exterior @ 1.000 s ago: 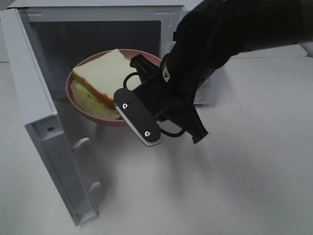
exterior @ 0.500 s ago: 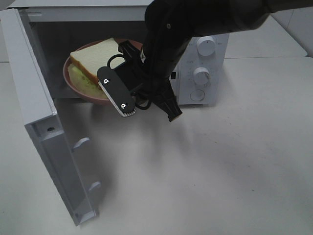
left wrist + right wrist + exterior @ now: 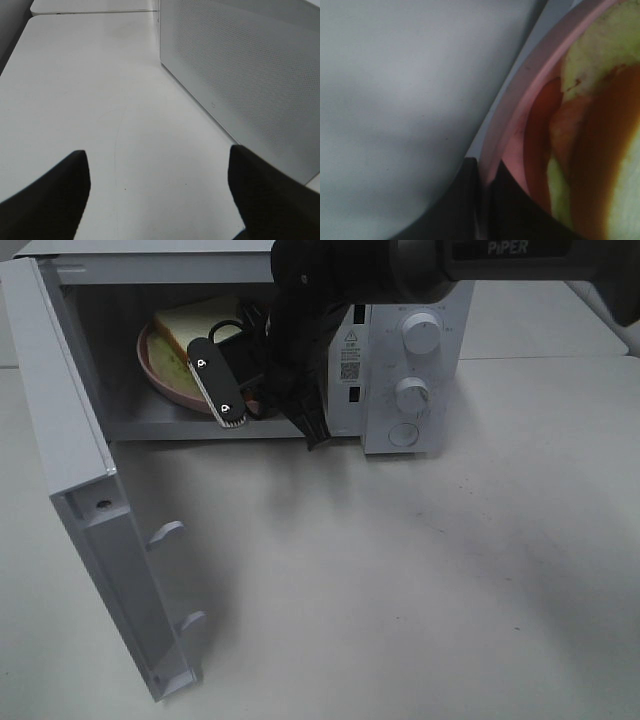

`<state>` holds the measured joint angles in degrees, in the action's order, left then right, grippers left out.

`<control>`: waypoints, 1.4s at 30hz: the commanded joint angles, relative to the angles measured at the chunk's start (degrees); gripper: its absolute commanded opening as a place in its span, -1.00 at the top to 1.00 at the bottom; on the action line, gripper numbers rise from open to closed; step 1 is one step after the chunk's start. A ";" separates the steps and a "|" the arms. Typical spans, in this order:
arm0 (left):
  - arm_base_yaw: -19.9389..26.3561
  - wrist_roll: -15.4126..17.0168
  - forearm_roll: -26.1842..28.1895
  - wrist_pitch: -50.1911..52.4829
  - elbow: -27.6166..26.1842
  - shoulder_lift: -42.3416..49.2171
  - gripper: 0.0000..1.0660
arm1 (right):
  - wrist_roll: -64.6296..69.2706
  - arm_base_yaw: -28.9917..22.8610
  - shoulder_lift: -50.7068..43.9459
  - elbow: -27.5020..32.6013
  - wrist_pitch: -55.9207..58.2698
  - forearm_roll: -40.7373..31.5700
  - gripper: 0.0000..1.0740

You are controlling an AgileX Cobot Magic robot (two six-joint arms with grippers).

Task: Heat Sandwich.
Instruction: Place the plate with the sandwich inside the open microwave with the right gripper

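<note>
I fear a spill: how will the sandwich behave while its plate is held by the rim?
The sandwich probably slides easily: it lies loose on the smooth pink plate, which the right gripper pinches at one edge. Its soft-looking bread would likely squash if pushed.

The microwave (image 3: 445, 365) at upper centre is white, its side finely dotted. The plate (image 3: 152, 368) is pink. The sandwich (image 3: 195, 318) has white bread, orange-brown crust and yellow-green filling. The right gripper (image 3: 484, 200), left gripper (image 3: 157, 210) and arm (image 3: 560, 260) are black, the arm lettered in white. The table (image 3: 450, 570) is off-white.
</note>
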<state>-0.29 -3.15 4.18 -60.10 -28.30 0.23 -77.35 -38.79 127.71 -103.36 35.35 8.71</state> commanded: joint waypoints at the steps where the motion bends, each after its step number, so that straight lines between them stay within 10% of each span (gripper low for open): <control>1: -0.17 0.00 0.17 0.69 0.11 1.26 -0.33 | 0.46 0.57 2.23 -4.76 -1.38 -2.23 1.00; 17: -0.17 0.00 0.17 0.69 0.11 1.26 -0.33 | -0.34 2.12 10.77 -17.30 -0.92 -8.14 1.00; 42: -0.17 0.00 0.17 0.69 0.11 1.26 -0.33 | 4.47 5.16 14.32 -17.88 -4.58 -7.85 1.00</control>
<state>-0.29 -3.15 4.18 -60.10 -28.30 0.23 -73.97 -33.98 142.09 -120.61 32.60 0.97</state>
